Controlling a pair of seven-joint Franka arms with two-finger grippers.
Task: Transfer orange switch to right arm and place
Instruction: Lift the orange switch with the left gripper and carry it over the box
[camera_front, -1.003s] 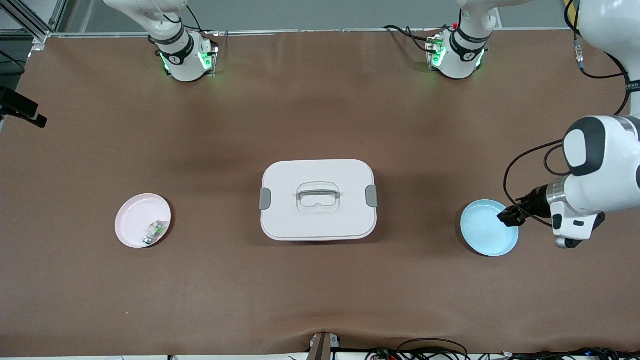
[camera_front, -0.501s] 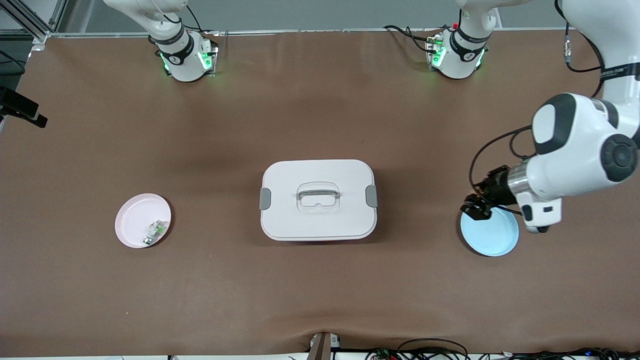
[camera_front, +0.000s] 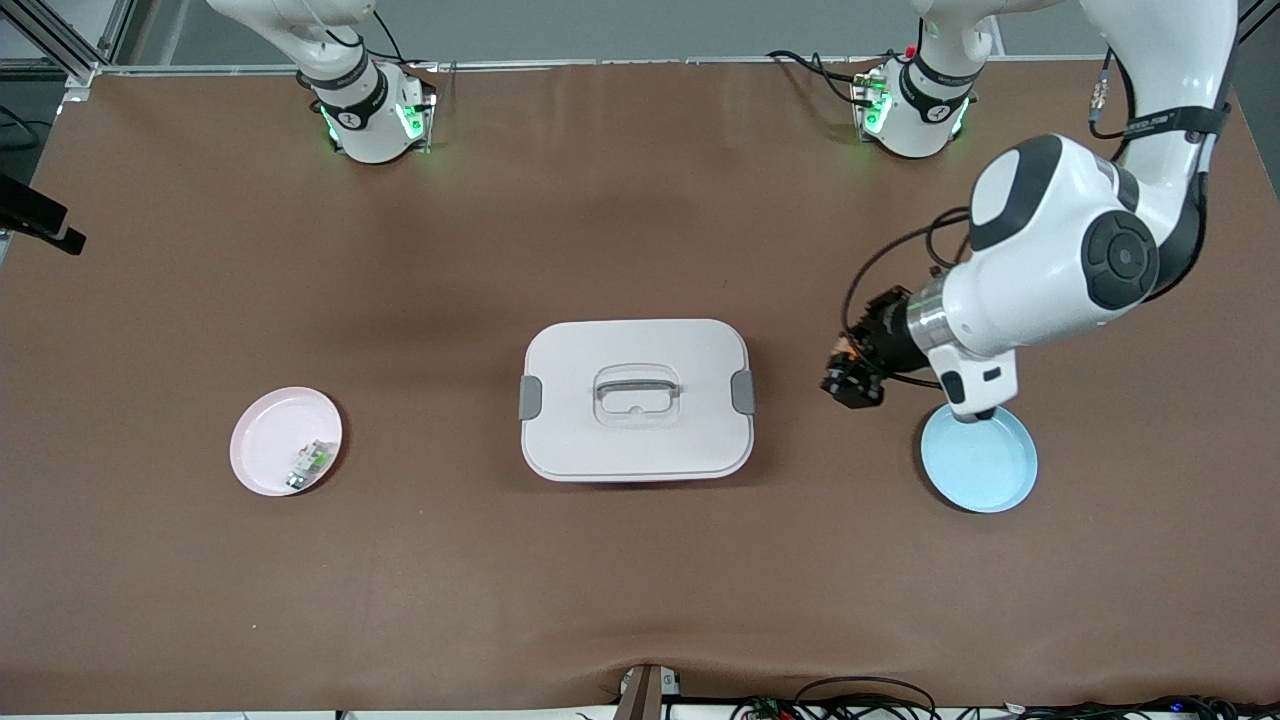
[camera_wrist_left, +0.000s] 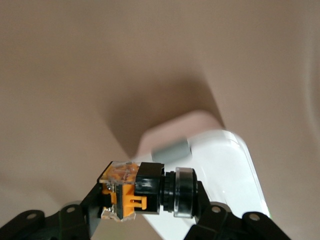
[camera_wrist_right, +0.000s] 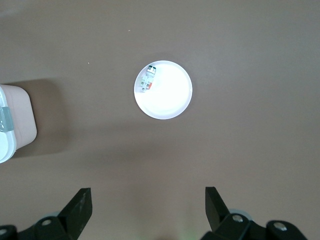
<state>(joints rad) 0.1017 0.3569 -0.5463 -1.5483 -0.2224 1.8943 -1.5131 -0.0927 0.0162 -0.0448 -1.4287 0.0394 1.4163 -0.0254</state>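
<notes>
My left gripper (camera_front: 852, 381) is shut on the orange switch (camera_front: 845, 349) and holds it in the air over the bare table, between the white lidded box (camera_front: 637, 400) and the blue plate (camera_front: 980, 465). In the left wrist view the switch (camera_wrist_left: 145, 192) lies crosswise between the fingers (camera_wrist_left: 87, 207), with its tan-orange rear block at one end and its black barrel at the other. The cap's colour is hidden. My right gripper (camera_wrist_right: 147, 200) is open and empty, high over the table near the pink plate (camera_wrist_right: 170, 97). In the front view only its black fingers, at the left edge, and the right arm's base (camera_front: 365, 110) show.
The pink plate (camera_front: 262, 440) at the right arm's end holds a small white-and-green component (camera_front: 310, 462), also seen in the right wrist view (camera_wrist_right: 149, 77). The white box with grey latches stands mid-table and shows in both wrist views (camera_wrist_left: 225, 165) (camera_wrist_right: 12, 125).
My left gripper has moved with the switch from over the blue plate toward the white box. The plates and the box have not moved.
</notes>
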